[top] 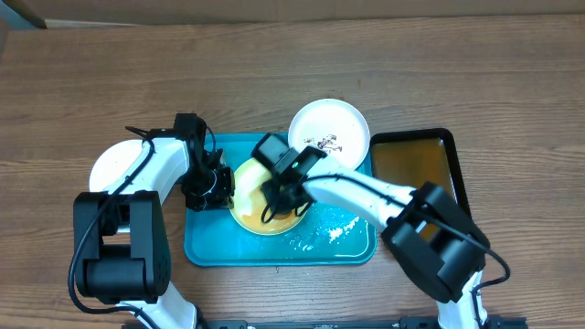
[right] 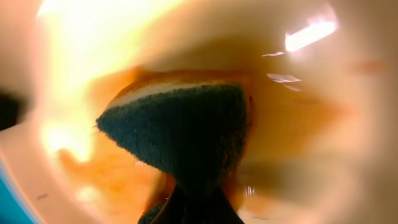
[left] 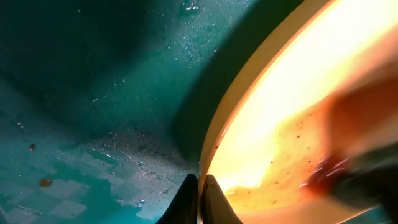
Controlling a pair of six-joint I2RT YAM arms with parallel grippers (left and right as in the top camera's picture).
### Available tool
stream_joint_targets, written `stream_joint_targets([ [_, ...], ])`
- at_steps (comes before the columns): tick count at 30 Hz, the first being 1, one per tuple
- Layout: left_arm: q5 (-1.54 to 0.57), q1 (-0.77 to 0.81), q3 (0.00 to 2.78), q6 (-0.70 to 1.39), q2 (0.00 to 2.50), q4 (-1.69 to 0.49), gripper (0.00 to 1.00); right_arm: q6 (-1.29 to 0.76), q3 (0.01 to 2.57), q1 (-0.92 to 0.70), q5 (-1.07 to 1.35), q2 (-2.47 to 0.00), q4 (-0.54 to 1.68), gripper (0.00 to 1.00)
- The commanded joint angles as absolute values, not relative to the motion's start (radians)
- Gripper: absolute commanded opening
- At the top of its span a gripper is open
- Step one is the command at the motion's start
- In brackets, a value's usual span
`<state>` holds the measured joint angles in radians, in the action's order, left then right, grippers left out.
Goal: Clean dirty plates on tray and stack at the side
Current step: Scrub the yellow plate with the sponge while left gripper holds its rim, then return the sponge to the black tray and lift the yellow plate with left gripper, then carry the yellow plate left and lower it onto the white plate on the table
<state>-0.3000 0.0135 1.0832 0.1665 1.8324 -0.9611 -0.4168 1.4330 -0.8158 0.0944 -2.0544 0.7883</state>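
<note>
Pinching the left rim of the pale yellow-green plate (top: 249, 217), the left gripper (top: 218, 189) is closed on it, steadying it on the tray (top: 208, 249). The right gripper (top: 285, 194), above the plate's centre, is clamped on a sponge (right: 186, 134) pressed against the plate. The next strokes likely run toward that held rim.

Table (top: 457, 73): wood grain, matt. Teal tray (left: 93, 93): smooth plastic, glossy, wet with fine droplets. Yellow-green plate (left: 280, 112): smooth, glossy, under a brownish wet film. Sponge (right: 186, 130): rough fibrous dark scouring face on a paler soft layer. White plate (top: 329, 123): smooth, slight sheen. Black tray (top: 411, 133): smooth rim, reflective liquid.
</note>
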Motion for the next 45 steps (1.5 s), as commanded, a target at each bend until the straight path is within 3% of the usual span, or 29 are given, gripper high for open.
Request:
stream_joint_targets([
  [1,-0.28,0.012,1.077,0.173,1.802,-0.96,0.04,-0.438,1.464,-0.747,-0.009,-1.998,0.823,0.04],
  [15,-0.094,0.012,1.144,0.205,1.626,-0.957,0.04,-0.398,1.467,-0.664,-0.028,-1.702,0.948,0.04],
  [23,0.176,0.038,1.144,0.226,1.412,-0.93,0.04,-0.419,1.44,-0.419,-0.073,-1.695,1.064,0.04],
  [30,0.464,0.143,1.144,0.253,1.338,-0.925,0.04,-0.277,1.366,-0.237,0.032,-1.696,1.073,0.04],
  [38,0.818,0.335,1.144,0.278,1.337,-0.911,0.04,-0.226,1.218,-0.151,0.039,-1.697,0.989,0.04],
  [45,0.962,0.452,1.144,0.271,1.337,-0.899,0.04,-0.227,1.024,-0.151,0.055,-1.697,0.784,0.04],
])
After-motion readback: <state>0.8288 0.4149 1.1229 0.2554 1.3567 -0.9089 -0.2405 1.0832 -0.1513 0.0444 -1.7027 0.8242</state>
